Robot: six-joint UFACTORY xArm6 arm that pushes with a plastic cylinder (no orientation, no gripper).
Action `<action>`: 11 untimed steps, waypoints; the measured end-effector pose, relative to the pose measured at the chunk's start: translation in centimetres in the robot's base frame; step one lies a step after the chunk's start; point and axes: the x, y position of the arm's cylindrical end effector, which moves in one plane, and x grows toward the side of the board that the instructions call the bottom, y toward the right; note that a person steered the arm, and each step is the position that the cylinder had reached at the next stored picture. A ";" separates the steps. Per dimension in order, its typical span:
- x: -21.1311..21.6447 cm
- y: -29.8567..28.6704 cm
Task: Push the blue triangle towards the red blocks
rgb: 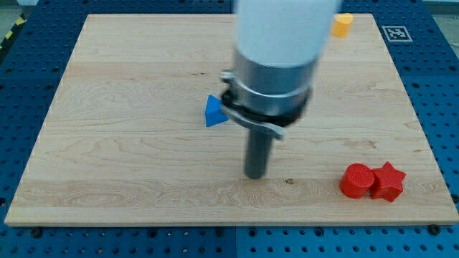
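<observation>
Near the frame's centre, on the wooden board (107, 179): my tip (255, 176), touching down just below and to the right of the blue triangle (214, 112), apart from it. No pincer here, only a bare rod, so nothing to open or close. Wrong side for the push, seemingly: the red cylinder (356, 180) and red star (389, 181), touching each other, sit at lower right, close to the board's bottom-right edges. Likely need: circling to the triangle's upper left. Plenty of bare wood between triangle and reds; little margin beyond them. Orange block (343, 24) far off at upper right, out of the way.
</observation>
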 end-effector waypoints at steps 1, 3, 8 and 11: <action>-4.1 -6.1; -10.8 -7.6; -6.8 3.4; -1.8 9.6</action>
